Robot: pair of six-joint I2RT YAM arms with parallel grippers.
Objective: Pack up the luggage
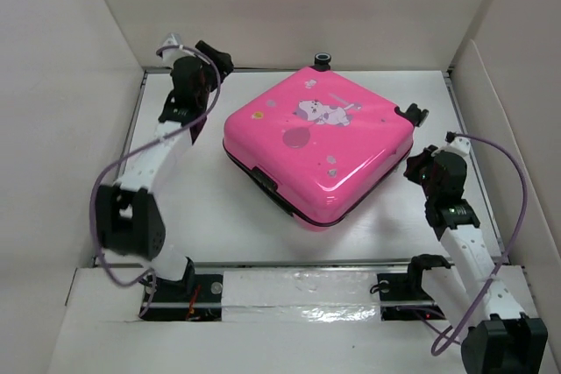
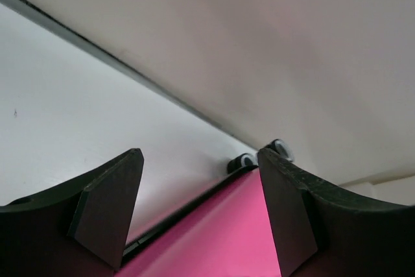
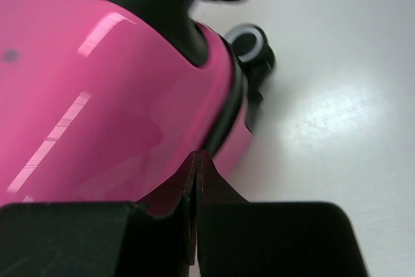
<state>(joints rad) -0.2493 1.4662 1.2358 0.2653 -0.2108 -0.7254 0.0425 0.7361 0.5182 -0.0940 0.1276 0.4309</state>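
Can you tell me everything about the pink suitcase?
The pink suitcase is squarish with a shiny hard shell. It is shut and lies flat on the white table, turned cornerwise. A cartoon animal sticker and a balloon sticker are on top. A dark seam runs round its side, and black wheels stick out at two corners. The shut right hand is right by the seam.

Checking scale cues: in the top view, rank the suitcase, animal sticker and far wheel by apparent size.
Largest to smallest:
1. suitcase
2. animal sticker
3. far wheel
No two look alike in size.
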